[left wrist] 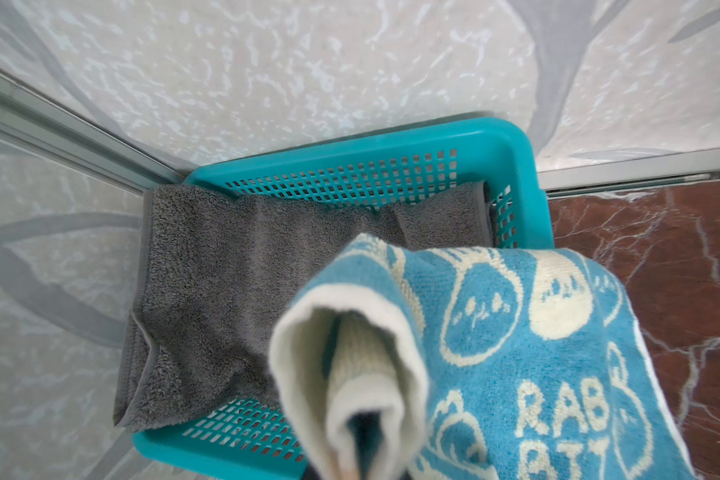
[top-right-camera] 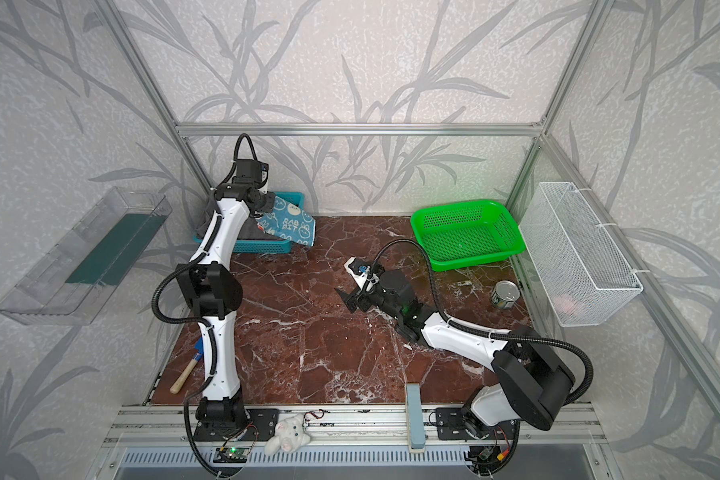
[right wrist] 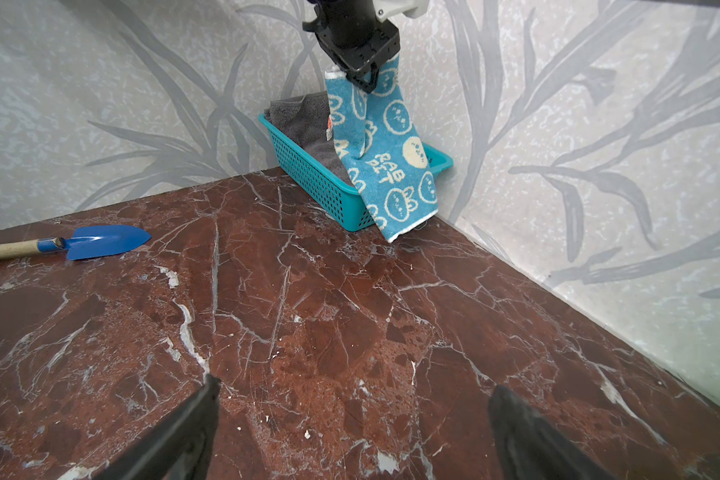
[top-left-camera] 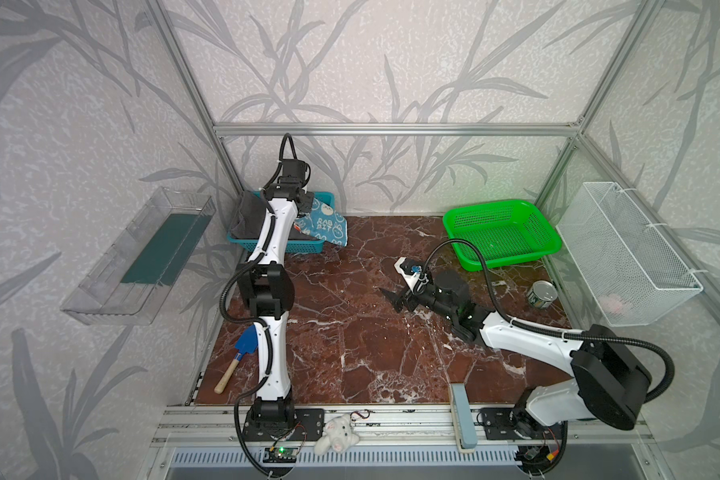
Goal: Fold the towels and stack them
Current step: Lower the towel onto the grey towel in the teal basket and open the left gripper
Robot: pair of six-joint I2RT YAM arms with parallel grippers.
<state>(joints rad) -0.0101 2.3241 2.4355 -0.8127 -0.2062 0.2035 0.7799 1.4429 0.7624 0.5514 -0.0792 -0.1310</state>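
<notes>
Left gripper (right wrist: 366, 83): jaws pinched together on the top edge of the teal bunny towel (right wrist: 395, 166), raised above the teal basket (right wrist: 308, 183) in the far left corner of the table (top-left-camera: 350, 332). On my left wrist feed the gripped edge bunches into a cream-backed roll right at the lens and hides the fingers.

The towel hangs slantwise from the grip. Its lower part drapes over the basket's front rim, and the bottom corner comes down beside the basket. I cannot tell whether that corner touches the marble.

The grey towel (left wrist: 225, 270) lies rumpled inside the basket, with one edge spilling over the rim on the side-wall side. A small orange-and-white tag (right wrist: 329, 128) shows between the grey towel and the hanging one.

Right gripper (right wrist: 356, 386): jaws spread wide with nothing between them, high over bare marble near the middle of the table. It points toward the teal basket and is well apart from it.

The blue trowel (right wrist: 100, 241) lies flat on the left side of the table. The green basket (top-left-camera: 499, 232) sits in the far right corner, with a tin can (top-left-camera: 543, 294) near it
</notes>
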